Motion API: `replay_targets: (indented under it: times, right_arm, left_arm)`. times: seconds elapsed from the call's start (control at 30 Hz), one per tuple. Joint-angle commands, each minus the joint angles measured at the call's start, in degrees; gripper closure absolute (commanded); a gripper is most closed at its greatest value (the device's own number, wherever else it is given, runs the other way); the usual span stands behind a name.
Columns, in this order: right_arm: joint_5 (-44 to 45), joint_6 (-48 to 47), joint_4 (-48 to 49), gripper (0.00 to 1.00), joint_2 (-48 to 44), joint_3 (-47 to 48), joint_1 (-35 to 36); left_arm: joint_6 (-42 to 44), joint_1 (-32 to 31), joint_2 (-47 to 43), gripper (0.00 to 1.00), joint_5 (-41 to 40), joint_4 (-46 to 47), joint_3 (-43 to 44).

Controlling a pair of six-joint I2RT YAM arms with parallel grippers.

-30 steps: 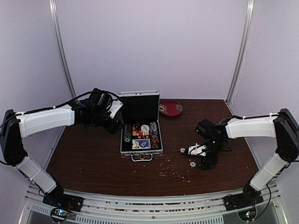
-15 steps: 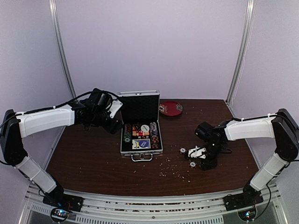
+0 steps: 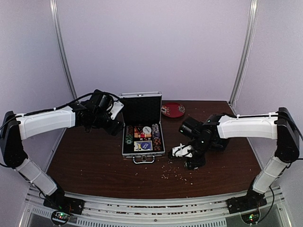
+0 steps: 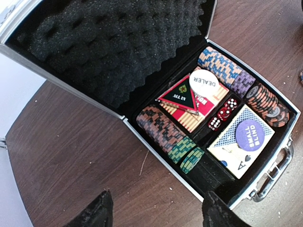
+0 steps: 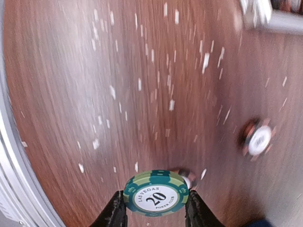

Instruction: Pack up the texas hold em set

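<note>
A dark brown wooden counter [image 3: 94, 161] fills the cell, speckled with pale crumbs [image 3: 176, 174] on its near right part. Plain pale lilac walls [image 3: 151, 47] close it in on three sides, and two metal posts [image 3: 245, 52] run up the back corners.

One silver case [image 3: 142, 109] stands open at the middle of the counter, its black foam lid upright and its handle toward the near edge. One red plate [image 3: 173, 109] lies just beside the lid, to the right at the back. Two arms reach in, one from each side.

In the left wrist view the case holds two card decks [image 4: 232, 151] side by side, with three red dice [image 4: 222, 113] in a line in the slot between them. Poker chips [image 4: 163, 126] stand on edge in rows along the two long sides. Three markers [image 4: 203, 82] lie on the decks: a white round DEALER, a dark triangular ALL IN and a purple round SMALL BLIND.

The left end effector [image 4: 156, 201] hovers above the case's left rim, fingers well apart and holding nothing. The right end effector [image 3: 180, 151] is low over the counter just right of the case, pinched on one green chip [image 5: 156, 191] marked 20, gripped by its edges. One loose chip [image 5: 258, 138], blurred, lies flat on the counter to its right, and part of another shows behind the green one
</note>
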Motion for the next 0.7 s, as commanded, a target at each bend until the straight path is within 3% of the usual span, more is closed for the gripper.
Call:
replay_targets:
  times: [0.0, 0.37, 0.67]
  right_arm:
    - [-4.1, 0.8, -1.2, 0.67, 6.0, 8.3, 4.0]
    - [-4.9, 1.8, -3.6, 0.67, 26.1, 33.4, 14.5]
    - [-5.1, 3.5, -4.3, 0.67, 35.0, 42.4, 16.0]
  left_arm:
    - [0.6, 0.6, -2.1, 0.34, -1.4, 2.3, -0.7]
    - [-0.1, 0.6, -3.6, 0.34, -2.3, 2.8, -1.2]
    - [-0.2, 0.6, -3.9, 0.34, -2.2, 3.0, -1.3]
